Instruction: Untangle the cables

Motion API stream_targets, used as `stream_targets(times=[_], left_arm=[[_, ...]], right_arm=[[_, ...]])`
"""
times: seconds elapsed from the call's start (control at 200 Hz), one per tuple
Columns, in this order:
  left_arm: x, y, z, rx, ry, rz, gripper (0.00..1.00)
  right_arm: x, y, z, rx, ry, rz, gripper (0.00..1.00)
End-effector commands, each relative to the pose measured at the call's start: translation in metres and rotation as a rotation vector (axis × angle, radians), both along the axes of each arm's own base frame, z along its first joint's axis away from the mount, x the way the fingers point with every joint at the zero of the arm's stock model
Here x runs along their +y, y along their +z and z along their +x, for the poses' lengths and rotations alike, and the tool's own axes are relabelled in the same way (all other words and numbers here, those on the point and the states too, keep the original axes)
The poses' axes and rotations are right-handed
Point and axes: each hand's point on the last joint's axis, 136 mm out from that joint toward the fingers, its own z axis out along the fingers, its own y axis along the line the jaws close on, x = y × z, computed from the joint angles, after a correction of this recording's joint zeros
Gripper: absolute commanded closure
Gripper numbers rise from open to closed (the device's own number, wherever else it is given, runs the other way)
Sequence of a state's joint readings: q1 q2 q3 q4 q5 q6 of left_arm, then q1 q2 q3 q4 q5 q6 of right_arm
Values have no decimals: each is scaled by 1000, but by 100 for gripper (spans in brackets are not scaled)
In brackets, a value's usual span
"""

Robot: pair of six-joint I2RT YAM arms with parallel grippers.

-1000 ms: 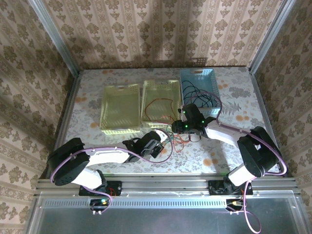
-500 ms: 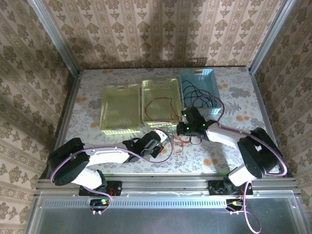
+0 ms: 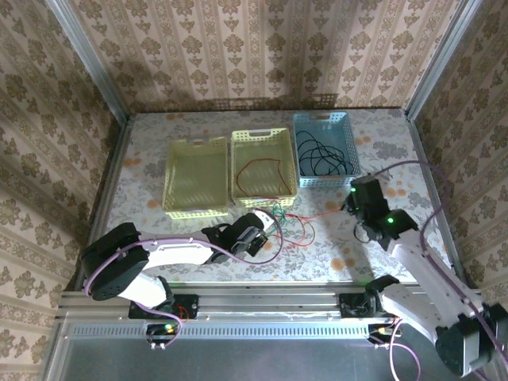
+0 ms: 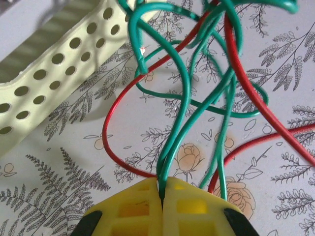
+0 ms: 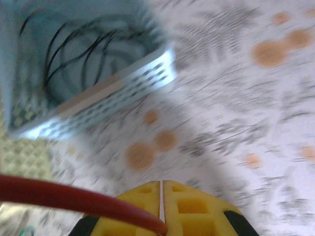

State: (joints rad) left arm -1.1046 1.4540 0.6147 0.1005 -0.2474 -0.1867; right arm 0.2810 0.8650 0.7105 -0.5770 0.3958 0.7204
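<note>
A small tangle of green cable (image 3: 279,214) and red cable (image 3: 321,213) lies on the table in front of the middle basket. My left gripper (image 3: 268,225) is shut on the green cable (image 4: 184,88), whose strands run straight into the closed yellow fingertips of that gripper (image 4: 162,189). A red cable (image 4: 105,129) loops around the green strands. My right gripper (image 3: 352,205) is to the right of the tangle, shut on the red cable (image 5: 59,196), which enters the closed jaws of that gripper (image 5: 161,189) from the left. The right wrist view is motion-blurred.
Three baskets stand in a row behind the tangle: a pale yellow one (image 3: 196,143) with nothing in it, a second yellow one (image 3: 262,133) holding a loose red cable (image 3: 262,171), and a blue one (image 3: 323,119) holding black cable (image 3: 317,155). Basket wall (image 4: 54,73) is close to my left gripper.
My right gripper has swung right and away from the tangle, drawing the red cable out into a long strand. The left gripper has held its place on the green cable.
</note>
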Motion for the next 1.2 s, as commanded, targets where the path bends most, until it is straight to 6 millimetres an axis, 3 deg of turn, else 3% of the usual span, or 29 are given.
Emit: stream_targets(times=[0.0, 0.215, 0.305, 0.5, 0.7, 0.78, 1.03, 1.195], left_arm=[[4, 0, 4, 7, 31, 16, 100], [4, -1, 5, 11, 35, 20, 100], [6, -3, 5, 15, 44, 29, 100], [10, -9, 6, 25, 63, 51, 100], [14, -12, 7, 29, 75, 61, 100], [15, -12, 7, 29, 75, 59, 100], [10, -4, 7, 8, 58, 19, 100], [4, 18, 3, -23, 20, -69, 100]], right_arm=[[-56, 19, -30, -15, -228, -117, 100], [-103, 67, -55, -94, -397, -203, 100], [-114, 85, -64, -123, -441, -224, 100], [-142, 146, -90, -223, -555, -332, 100], [-158, 206, -112, -330, -634, -431, 100], [-152, 222, -110, -387, -600, -401, 100], [-109, 252, -81, -562, -327, -225, 100], [-79, 298, -76, -729, -170, -123, 100]])
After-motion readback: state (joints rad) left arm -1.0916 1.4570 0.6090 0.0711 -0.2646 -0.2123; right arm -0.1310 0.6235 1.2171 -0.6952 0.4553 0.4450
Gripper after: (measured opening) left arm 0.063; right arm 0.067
